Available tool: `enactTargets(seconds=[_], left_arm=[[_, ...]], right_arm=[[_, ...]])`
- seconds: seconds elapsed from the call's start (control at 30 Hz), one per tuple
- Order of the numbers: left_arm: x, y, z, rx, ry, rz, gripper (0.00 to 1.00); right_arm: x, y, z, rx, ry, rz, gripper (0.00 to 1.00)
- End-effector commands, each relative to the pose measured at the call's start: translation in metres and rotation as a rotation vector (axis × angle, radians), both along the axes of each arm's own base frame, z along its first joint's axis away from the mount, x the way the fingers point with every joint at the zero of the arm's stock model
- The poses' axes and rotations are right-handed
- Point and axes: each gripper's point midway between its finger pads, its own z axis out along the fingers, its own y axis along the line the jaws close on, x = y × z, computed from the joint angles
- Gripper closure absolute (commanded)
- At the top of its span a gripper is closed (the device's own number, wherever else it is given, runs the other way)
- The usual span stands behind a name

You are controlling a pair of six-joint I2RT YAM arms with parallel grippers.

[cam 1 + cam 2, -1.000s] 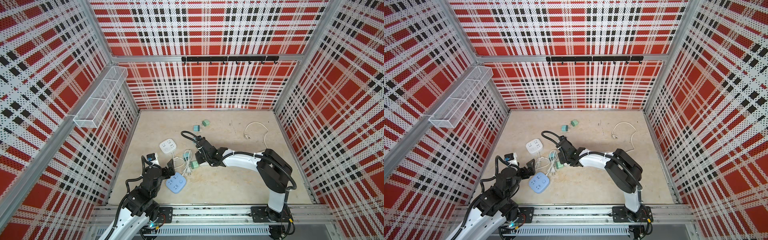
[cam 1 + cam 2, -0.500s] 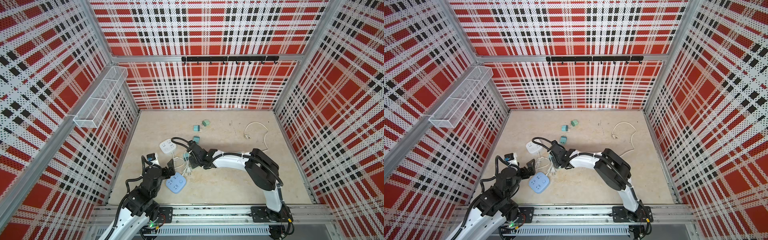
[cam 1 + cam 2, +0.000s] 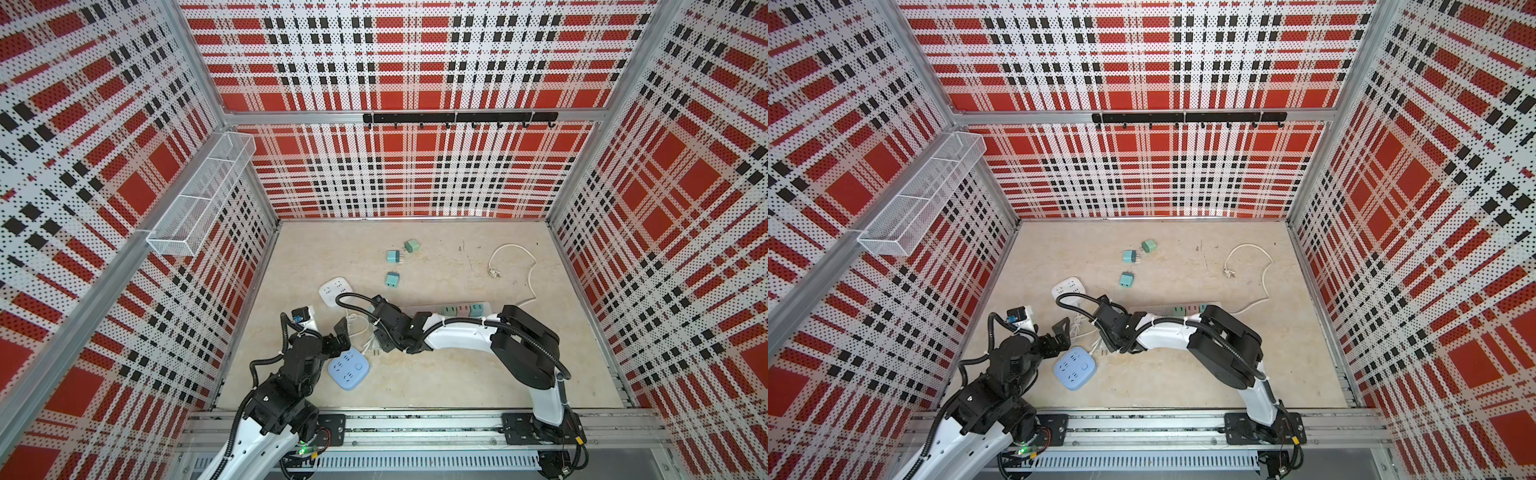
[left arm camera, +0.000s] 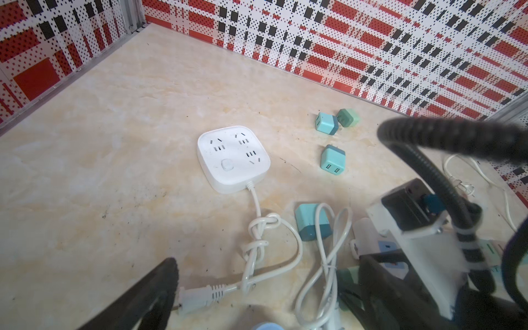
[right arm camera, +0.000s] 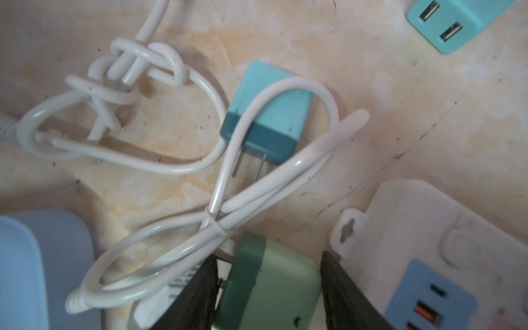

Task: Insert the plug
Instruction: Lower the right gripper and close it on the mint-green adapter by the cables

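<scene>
Green plastic plug [image 5: 274, 288] is being straddled by the spread-open right gripper [image 5: 268, 255] and hemmed in by looped white cable [image 5: 297, 164]; bench [image 3: 594, 374] is being left roomy at its near-right corner.

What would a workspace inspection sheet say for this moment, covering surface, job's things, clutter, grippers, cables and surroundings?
Surface: beige marbled tabletop, dark specks.
Job's things: green adapter between the right gripper's jaws; white socket block, blue socket block, long power strip.
Clutter: two teal adapters and one green adapter loose at the back; third teal adapter under a cable loop.
Grippers: left gripper open, empty; right gripper open, slim gaps beside the adapter.
Cables: knotted cord from the white block; tied bundle; loose cord far right.
Surroundings: plaid perforated walls, wire basket, hook rail.
</scene>
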Motion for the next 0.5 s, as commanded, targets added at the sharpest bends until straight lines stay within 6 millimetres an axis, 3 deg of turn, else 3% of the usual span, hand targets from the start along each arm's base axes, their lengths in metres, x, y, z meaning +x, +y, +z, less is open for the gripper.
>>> enactTargets(seconds=[0.0, 0.27, 0.47], left_arm=[[-0.001, 0.002, -0.001, -0.004, -0.001, 0.006, 0.0], [-0.001, 0.001, -0.001, -0.005, -0.002, 0.004, 0.01], [-0.001, 0.001, -0.001, -0.005, -0.002, 0.005, 0.0]], right_arm=[[-0.006, -0.02, 0.003, -0.031, -0.013, -0.041, 0.39], [-0.022, -0.051, 0.002, -0.035, -0.016, -0.087, 0.24], [-0.029, -0.082, 0.004, -0.034, -0.031, -0.15, 0.23]])
